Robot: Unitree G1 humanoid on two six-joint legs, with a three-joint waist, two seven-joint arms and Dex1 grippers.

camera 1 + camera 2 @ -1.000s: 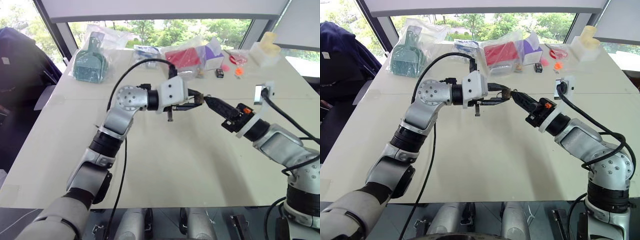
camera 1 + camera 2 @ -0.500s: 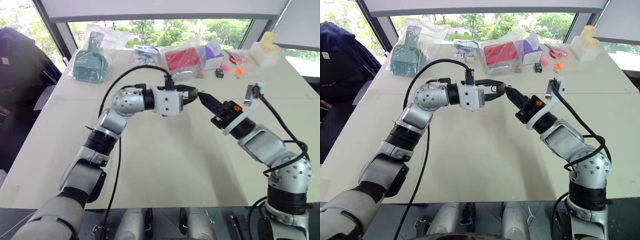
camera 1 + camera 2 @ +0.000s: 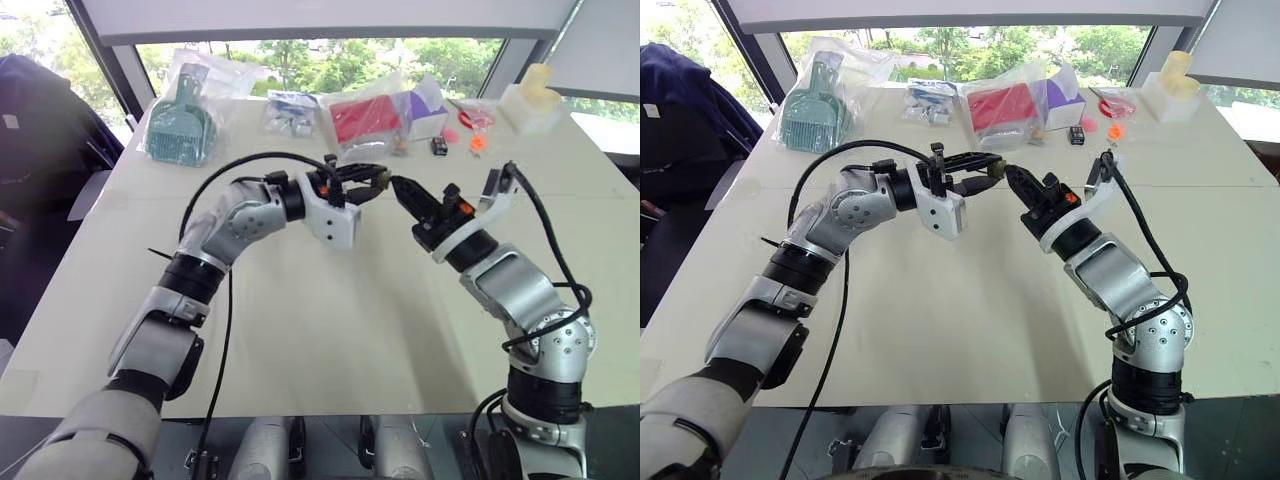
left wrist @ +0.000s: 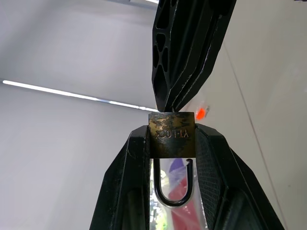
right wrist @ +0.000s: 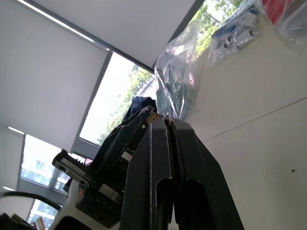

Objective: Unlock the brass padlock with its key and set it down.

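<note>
Left eye view: the left gripper (image 3: 383, 181) and right gripper (image 3: 395, 186) are met tip to tip above the white table (image 3: 330, 330), near its far half. A small brass-coloured speck is seen between the tips. Bagged items (image 3: 372, 117) are lined along the far edge.

Left wrist view: the brass padlock (image 4: 171, 135) is clamped between the left gripper's closed fingers (image 4: 125, 187), shackle open on one side and hanging toward the wrist. The right gripper's tip is pressed against the padlock's body.

Right wrist view: the right gripper's fingers (image 5: 158, 158) are shut tight together. The key cannot be made out; whether it is gripped cannot be told.
</note>
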